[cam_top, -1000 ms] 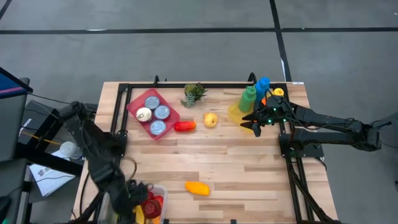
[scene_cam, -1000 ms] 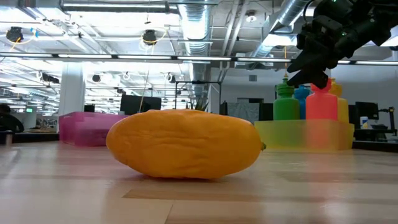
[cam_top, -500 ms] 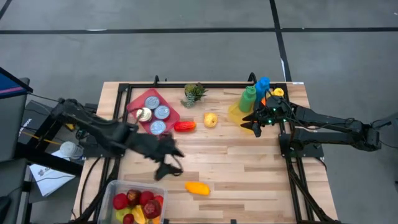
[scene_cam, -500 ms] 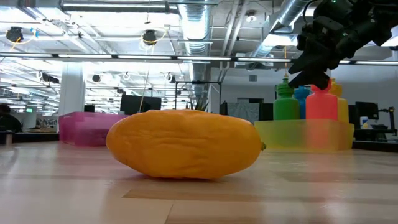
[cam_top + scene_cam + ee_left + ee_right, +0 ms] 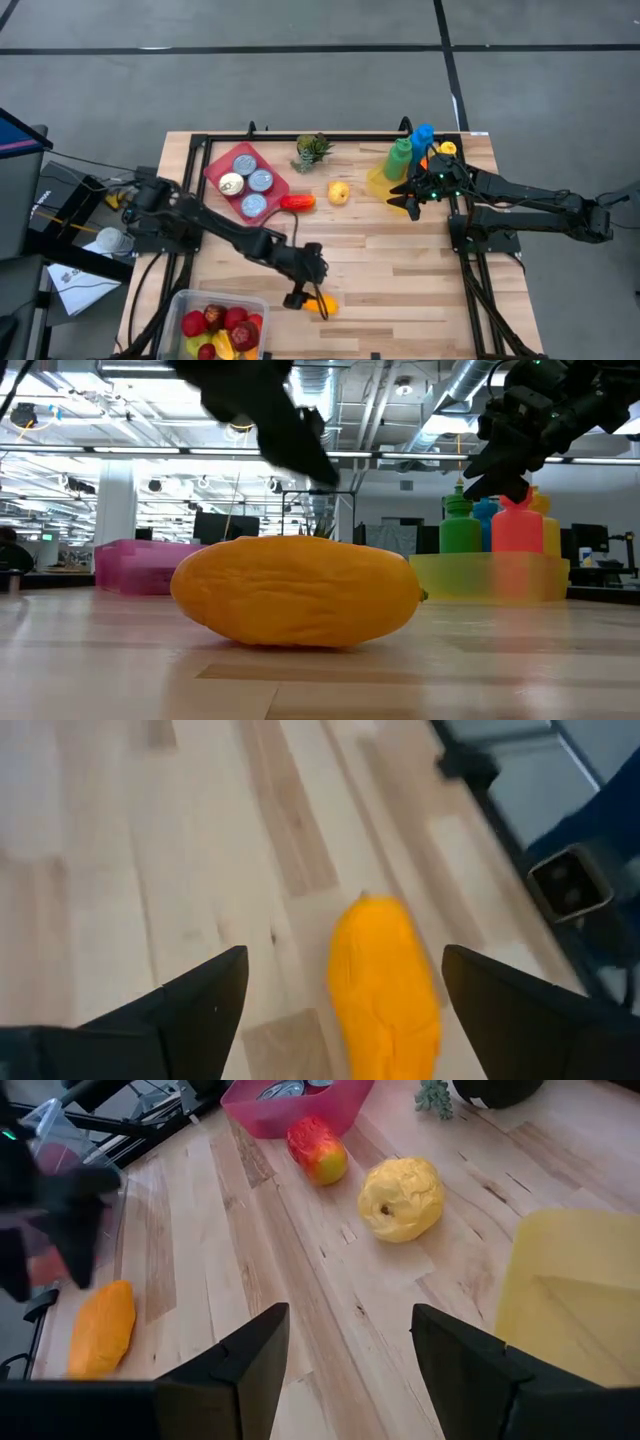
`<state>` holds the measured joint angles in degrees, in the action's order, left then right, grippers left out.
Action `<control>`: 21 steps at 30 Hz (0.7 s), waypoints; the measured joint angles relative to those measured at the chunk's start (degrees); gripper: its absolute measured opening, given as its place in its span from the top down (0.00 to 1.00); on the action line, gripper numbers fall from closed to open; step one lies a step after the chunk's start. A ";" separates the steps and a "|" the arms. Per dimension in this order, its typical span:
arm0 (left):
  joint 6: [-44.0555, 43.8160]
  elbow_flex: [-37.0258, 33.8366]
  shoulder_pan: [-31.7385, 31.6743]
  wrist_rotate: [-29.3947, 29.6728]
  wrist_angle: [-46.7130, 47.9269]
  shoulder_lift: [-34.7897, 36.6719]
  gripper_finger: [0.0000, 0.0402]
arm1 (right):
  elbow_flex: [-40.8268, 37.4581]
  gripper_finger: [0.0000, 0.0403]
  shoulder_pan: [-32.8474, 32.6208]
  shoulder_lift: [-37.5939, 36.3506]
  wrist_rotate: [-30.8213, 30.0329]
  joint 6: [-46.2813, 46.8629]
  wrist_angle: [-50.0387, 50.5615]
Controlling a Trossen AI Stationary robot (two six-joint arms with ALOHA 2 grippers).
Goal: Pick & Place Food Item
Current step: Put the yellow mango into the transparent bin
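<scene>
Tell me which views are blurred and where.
Left wrist view: the whole frame is motion-smeared, including the orange fruit between the open left end effector fingers. Low view: the left arm is a dark smear above the sharp fruit. High view: sharp.

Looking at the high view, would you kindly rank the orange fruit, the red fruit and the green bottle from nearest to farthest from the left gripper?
1. Orange fruit: right beside the left gripper, at the table's near edge.
2. Red fruit: mid-table, next to the pink tray.
3. Green bottle: far right corner, by the right gripper.
</scene>
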<state>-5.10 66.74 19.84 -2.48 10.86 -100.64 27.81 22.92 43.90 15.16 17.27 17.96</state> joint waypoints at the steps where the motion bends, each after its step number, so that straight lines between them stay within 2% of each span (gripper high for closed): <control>1: 0.00 0.00 0.00 -0.88 -0.35 -1.29 0.19 | 0.00 0.49 0.00 0.00 0.00 -0.36 0.00; 5: -1.64 0.01 0.29 -3.17 -2.56 -4.30 0.17 | 0.00 0.49 0.00 0.00 -0.02 -1.39 -0.07; 12: -7.15 0.11 0.44 -4.67 -2.64 -5.64 0.15 | 0.00 0.49 0.00 0.00 -0.02 -2.34 0.00; 21: -7.28 0.94 3.02 -5.06 -2.36 -9.88 0.14 | 0.00 0.49 0.00 0.02 -0.02 -2.62 0.94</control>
<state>-12.39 67.68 22.85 -7.55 8.50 -110.53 27.81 22.92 43.92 15.14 14.65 18.90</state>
